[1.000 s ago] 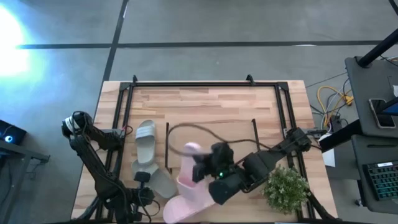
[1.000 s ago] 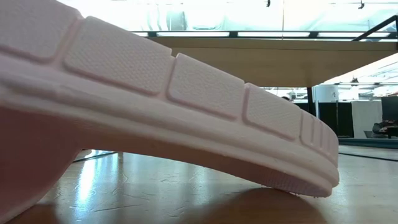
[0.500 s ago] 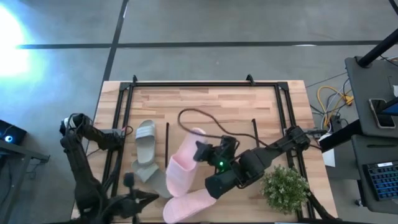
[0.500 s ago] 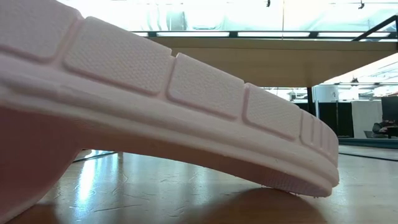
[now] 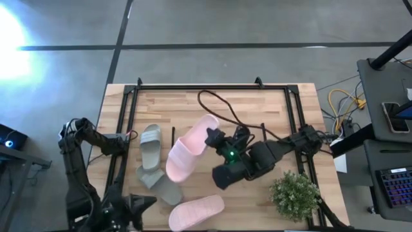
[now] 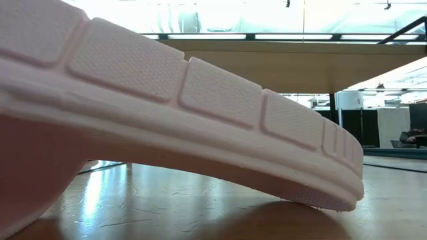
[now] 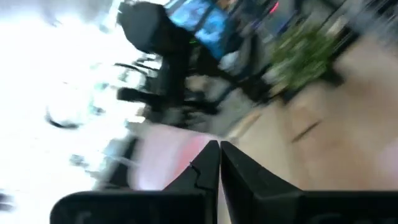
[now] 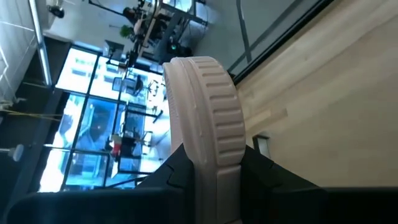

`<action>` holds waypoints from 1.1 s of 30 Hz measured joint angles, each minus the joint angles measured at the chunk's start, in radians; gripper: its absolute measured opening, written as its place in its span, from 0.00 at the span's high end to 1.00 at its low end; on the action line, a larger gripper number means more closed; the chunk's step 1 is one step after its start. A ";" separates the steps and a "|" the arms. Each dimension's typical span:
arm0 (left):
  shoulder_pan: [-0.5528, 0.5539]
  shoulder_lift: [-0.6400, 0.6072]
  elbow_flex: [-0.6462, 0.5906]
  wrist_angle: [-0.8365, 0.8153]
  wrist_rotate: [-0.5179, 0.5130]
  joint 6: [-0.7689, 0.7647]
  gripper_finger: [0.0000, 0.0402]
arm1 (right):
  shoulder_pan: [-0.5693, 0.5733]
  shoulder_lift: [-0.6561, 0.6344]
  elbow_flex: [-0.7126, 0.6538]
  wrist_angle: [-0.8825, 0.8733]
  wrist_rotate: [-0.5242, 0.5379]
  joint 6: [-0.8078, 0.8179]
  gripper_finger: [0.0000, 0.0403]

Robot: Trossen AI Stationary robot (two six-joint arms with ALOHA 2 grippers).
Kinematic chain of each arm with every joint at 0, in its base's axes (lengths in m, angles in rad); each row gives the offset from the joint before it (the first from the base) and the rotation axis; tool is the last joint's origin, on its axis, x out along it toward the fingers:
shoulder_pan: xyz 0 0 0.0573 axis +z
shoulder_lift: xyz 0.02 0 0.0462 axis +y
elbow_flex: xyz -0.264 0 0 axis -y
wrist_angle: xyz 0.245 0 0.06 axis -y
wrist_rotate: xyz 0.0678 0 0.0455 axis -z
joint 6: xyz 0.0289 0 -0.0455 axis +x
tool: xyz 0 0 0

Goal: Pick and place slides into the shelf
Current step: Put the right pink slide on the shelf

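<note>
My right gripper (image 5: 213, 136) is shut on a pale pink slide (image 5: 188, 149) and holds it above the table's middle, near the shelf's thin black left end frame (image 5: 173, 145). The shelf's wooden plank (image 6: 267, 67) spans the low view. A second pink slide (image 5: 196, 211) lies by the near edge; its treaded sole (image 6: 167, 87) fills the low view, one end (image 6: 327, 195) resting on the tabletop. Two grey-green slides (image 5: 150, 147) (image 5: 162, 187) lie left of the held one. My left gripper (image 5: 145, 202) is shut, at the near-left corner, touching nothing. My right gripper pinches the pink slide between its two fingers (image 8: 264, 169), near its narrower far end (image 8: 208, 143). The fingers come level from the table's right side, across the slide. The slide lies roughly flat in the hold, and its broad strap end (image 5: 175, 166) slants toward the near left.
A small green bushy plant (image 5: 295, 193) stands at the near right, beside my right arm. A dark cable (image 5: 215, 106) loops over the wood beyond my right gripper. The larger black tube frame (image 5: 212, 87) borders the table. Bare wood (image 5: 244, 103) lies toward the far edge.
My right gripper has carried the pink slide toward the far edge and turned it, so that its strap end now slants toward the near left. My left arm has risen near the grey-green slides. The other slides have stayed put.
</note>
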 joint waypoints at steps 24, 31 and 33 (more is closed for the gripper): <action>0.248 -0.109 -0.072 -0.382 -0.001 -0.190 0.90 | -0.049 -0.088 0.005 -0.018 0.044 -0.101 0.83; 0.269 -0.200 -0.077 -0.303 -0.002 -0.167 0.67 | -0.085 -0.101 0.001 -0.078 0.062 -0.035 0.83; 0.278 -0.200 -0.087 -0.303 -0.002 -0.143 0.60 | -0.102 -0.100 0.000 -0.069 0.056 -0.033 0.82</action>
